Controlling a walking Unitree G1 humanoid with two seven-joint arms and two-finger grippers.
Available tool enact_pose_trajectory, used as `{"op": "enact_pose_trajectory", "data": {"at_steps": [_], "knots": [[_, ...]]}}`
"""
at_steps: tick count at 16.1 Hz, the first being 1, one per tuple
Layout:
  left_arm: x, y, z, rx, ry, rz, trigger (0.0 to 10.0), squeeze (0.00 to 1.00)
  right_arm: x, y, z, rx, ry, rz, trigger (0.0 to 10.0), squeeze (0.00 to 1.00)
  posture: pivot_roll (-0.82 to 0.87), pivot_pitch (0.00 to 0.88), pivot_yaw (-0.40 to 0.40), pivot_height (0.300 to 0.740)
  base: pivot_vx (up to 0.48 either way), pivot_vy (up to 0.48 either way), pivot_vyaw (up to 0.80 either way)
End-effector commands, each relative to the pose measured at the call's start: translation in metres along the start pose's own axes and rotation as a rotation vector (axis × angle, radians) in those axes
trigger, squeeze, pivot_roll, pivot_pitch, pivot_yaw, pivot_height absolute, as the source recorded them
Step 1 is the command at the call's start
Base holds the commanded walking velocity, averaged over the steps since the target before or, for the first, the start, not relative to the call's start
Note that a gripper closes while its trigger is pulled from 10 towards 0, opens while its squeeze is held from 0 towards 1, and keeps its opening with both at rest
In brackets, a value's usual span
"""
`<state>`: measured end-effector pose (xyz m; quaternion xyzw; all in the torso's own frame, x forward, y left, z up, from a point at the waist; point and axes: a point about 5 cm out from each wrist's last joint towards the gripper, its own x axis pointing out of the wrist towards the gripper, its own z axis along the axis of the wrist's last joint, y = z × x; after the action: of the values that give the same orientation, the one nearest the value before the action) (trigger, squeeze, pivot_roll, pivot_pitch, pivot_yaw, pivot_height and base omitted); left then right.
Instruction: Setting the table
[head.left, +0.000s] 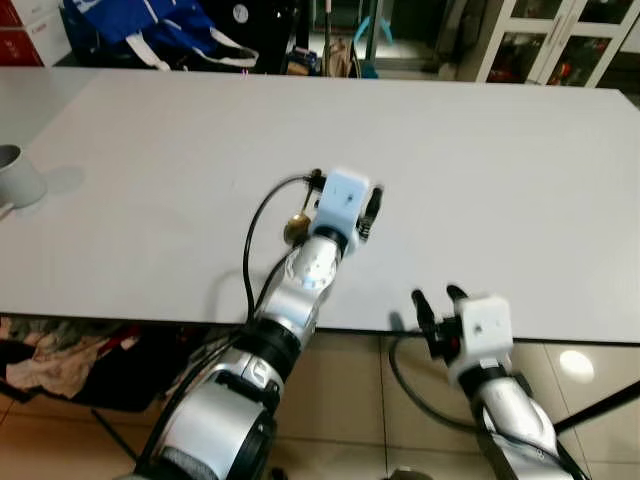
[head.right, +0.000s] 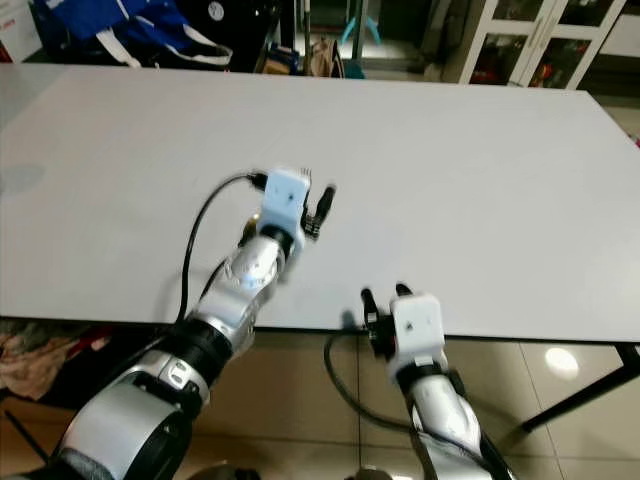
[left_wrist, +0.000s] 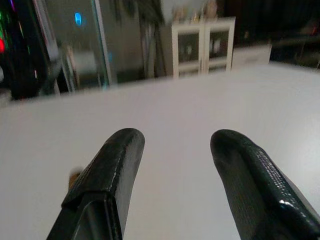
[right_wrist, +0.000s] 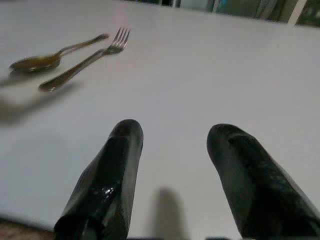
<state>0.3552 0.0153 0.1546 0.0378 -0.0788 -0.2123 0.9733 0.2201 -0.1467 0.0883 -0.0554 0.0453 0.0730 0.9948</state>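
Observation:
A gold spoon (right_wrist: 35, 61) and a fork (right_wrist: 85, 61) lie side by side on the white table (head.left: 480, 170). In the left eye view the spoon's bowl (head.left: 296, 228) and part of its handle peek out from beside my left wrist; the arm covers the fork. My left gripper (head.left: 372, 200) hovers over the middle of the table just past the cutlery, open and holding nothing. My right gripper (head.left: 437, 298) sits at the table's front edge, to the right of the cutlery, also open with nothing between its fingers (right_wrist: 117, 165).
A grey mug (head.left: 15, 175) stands at the table's far left. Behind the table are a blue bag (head.left: 150, 30) and a white glass-door cabinet (head.left: 560, 40). Crumpled clothes (head.left: 50, 360) lie under the table on the left.

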Motion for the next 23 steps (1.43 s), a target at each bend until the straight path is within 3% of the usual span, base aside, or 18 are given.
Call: {"op": "enact_pose_trajectory", "data": {"at_steps": [1, 3, 5, 7, 9, 12, 23], "knots": [[-0.003, 0.0, 0.003, -0.046, -0.023, 0.01, 10.0, 0.0, 0.007, -0.007, 0.0, 0.018, -0.016, -0.051, 10.0, 0.0, -0.15, 0.0, 0.053, 0.722, 0.0, 0.0, 0.0], [-0.015, 0.035, 0.002, -0.025, -0.026, 0.078, 10.0, 0.0, 0.017, -0.01, 0.0, 0.036, -0.028, -0.073, 10.0, 0.0, -0.11, 0.0, 0.059, 0.722, 0.0, 0.0, 0.0], [-0.034, 0.059, -0.001, -0.008, -0.019, 0.104, 10.0, 0.0, 0.027, -0.012, -0.001, 0.061, -0.032, -0.09, 10.0, 0.0, -0.07, 0.0, 0.054, 0.722, 0.0, 0.0, 0.0], [-0.057, 0.072, -0.008, -0.059, 0.008, 0.139, 10.0, 0.0, 0.038, -0.015, 0.0, 0.073, -0.044, -0.099, 10.0, 0.0, -0.04, 0.0, 0.045, 0.722, 0.0, 0.0, 0.0], [-0.066, 0.07, -0.01, -0.071, 0.025, 0.143, 10.0, 0.0, 0.043, -0.016, 0.001, 0.079, -0.05, -0.102, 10.0, 0.0, -0.03, 0.0, 0.039, 0.722, 0.0, 0.0, 0.0], [-0.073, 0.061, -0.015, -0.183, 0.111, 0.172, 10.0, 0.0, 0.049, -0.019, -0.002, 0.118, -0.042, -0.112, 10.0, 0.0, -0.02, 0.0, 0.022, 0.722, -0.123, 0.104, 0.0], [-0.066, 0.064, -0.034, -0.157, 0.223, 0.195, 10.0, 0.0, 0.04, -0.031, -0.008, 0.144, -0.027, -0.148, 10.0, 0.0, -0.06, 0.0, 0.023, 0.722, -0.253, 0.38, 0.0]]}}
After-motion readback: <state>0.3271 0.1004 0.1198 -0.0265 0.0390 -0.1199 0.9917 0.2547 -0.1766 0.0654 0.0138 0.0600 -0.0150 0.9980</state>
